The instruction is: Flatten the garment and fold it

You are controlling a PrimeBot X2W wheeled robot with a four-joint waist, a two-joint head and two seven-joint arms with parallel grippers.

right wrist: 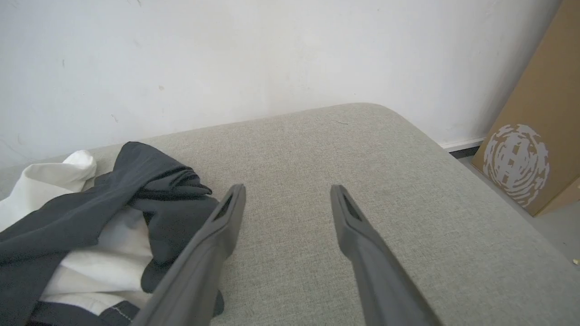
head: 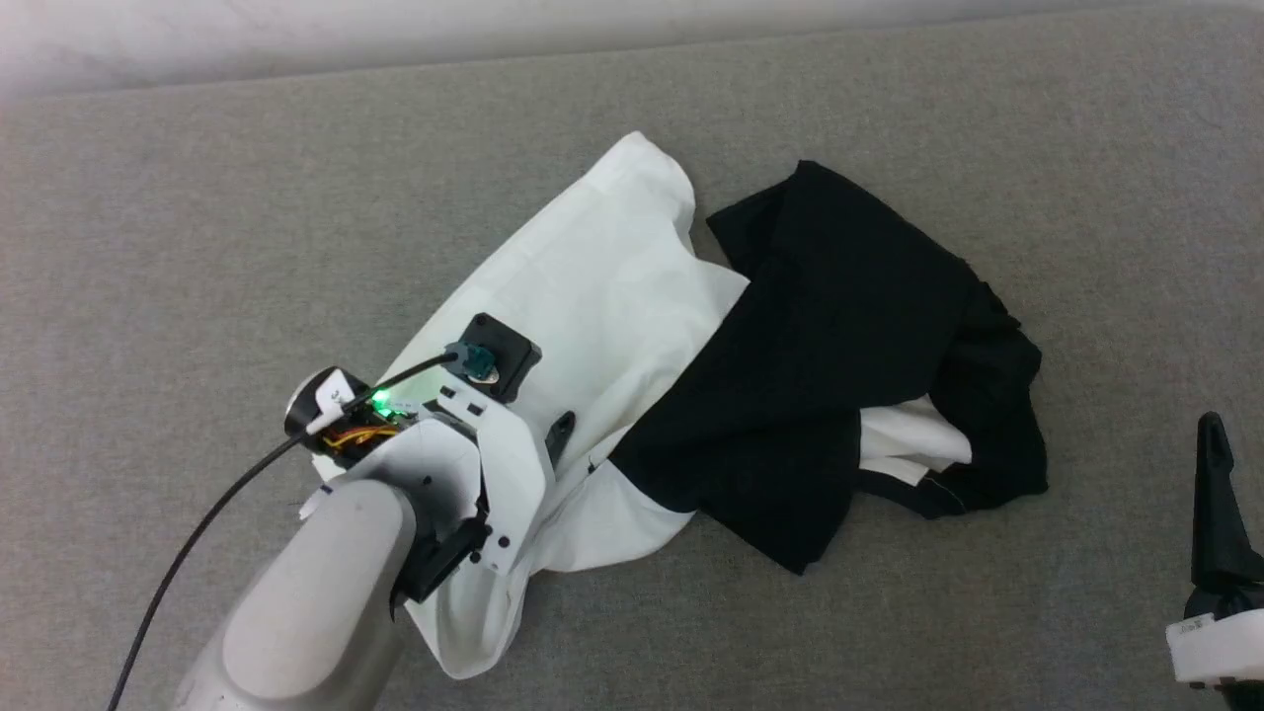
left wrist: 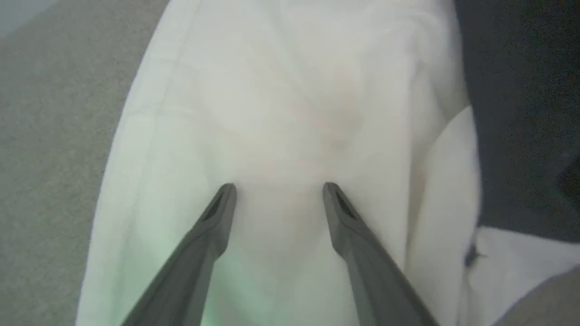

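The garment (head: 612,296) lies crumpled on the grey padded surface (head: 197,197), its white body to the left and black parts bunched to the right. My left gripper (left wrist: 279,186) hovers open over the white cloth (left wrist: 290,113), nothing between its fingers; in the head view its wrist (head: 464,415) covers the cloth's lower left. My right gripper (right wrist: 287,188) stands open above bare grey surface, just right of the garment's black folds (right wrist: 149,181). In the head view one dark finger (head: 1215,504) of the right gripper shows at the lower right edge, apart from the garment.
A white wall (right wrist: 272,54) runs behind the surface's far edge. The surface ends in a rounded corner (right wrist: 385,113) on the right, with a brown cardboard box (right wrist: 534,136) on the floor beyond it. A black cable (head: 197,533) trails from the left wrist.
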